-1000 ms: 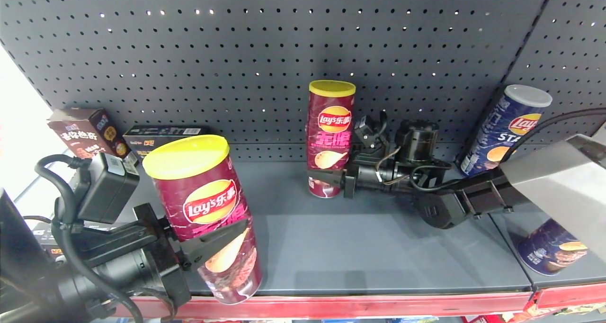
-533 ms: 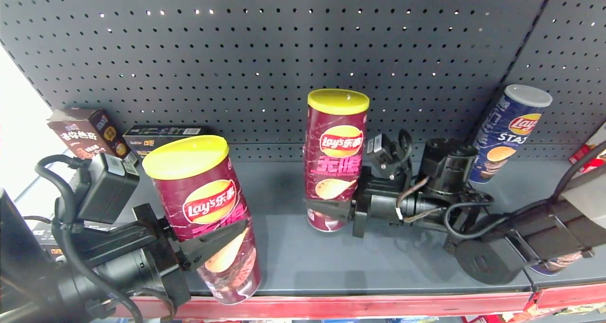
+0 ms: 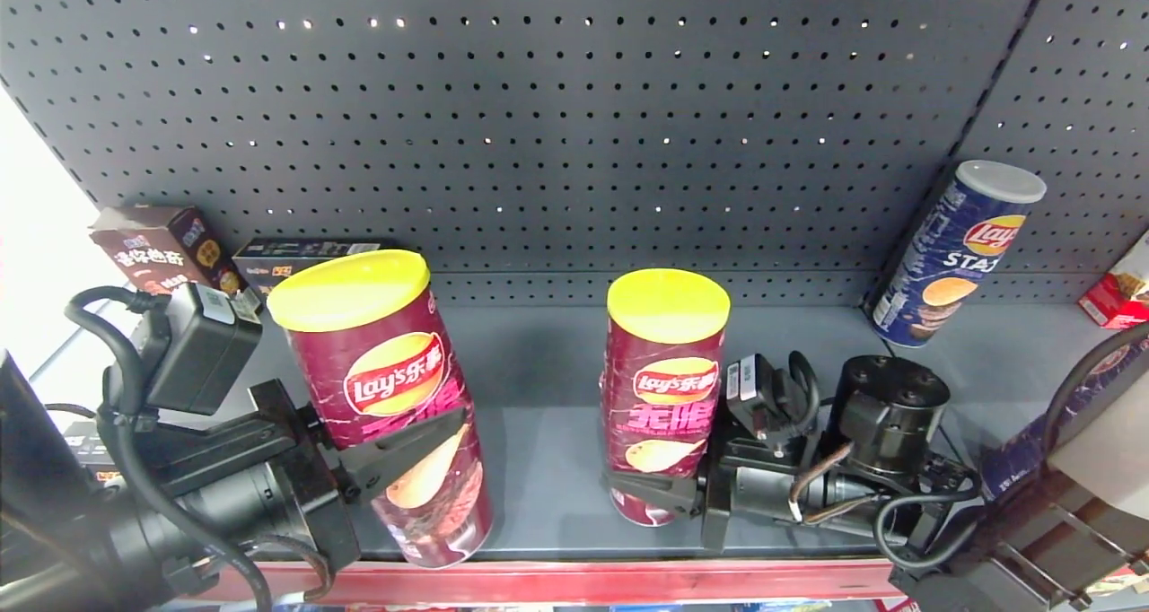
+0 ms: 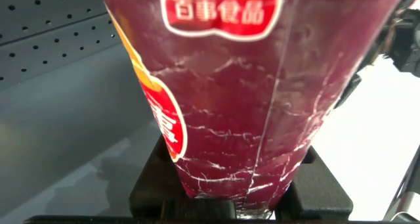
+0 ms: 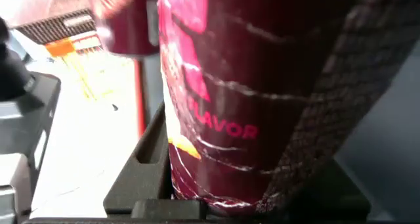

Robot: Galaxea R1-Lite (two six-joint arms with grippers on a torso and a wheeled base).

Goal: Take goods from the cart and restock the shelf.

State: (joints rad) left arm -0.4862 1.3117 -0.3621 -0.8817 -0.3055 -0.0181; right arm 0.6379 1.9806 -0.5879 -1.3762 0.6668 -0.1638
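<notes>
At the frame's lower centre, the right gripper [image 3: 662, 493] had drawn its clamped can [image 3: 666, 397] forward from the shelf's [image 3: 539, 415] back, unplaced.

The matte black left gripper [image 3: 413, 406] has flat, wedge-shaped fingers [image 3: 404, 453]. Above its wrist sits a boxy black camera module [image 3: 193, 352] with a white label sticker, fed by a thick, looping black cable [image 3: 90, 293]. The matching black right gripper [image 3: 651, 450] joins a squat black cylindrical housing [image 3: 889, 401] with small screws in its top, trailed by thin brown and black wires [image 3: 812, 476].
</notes>
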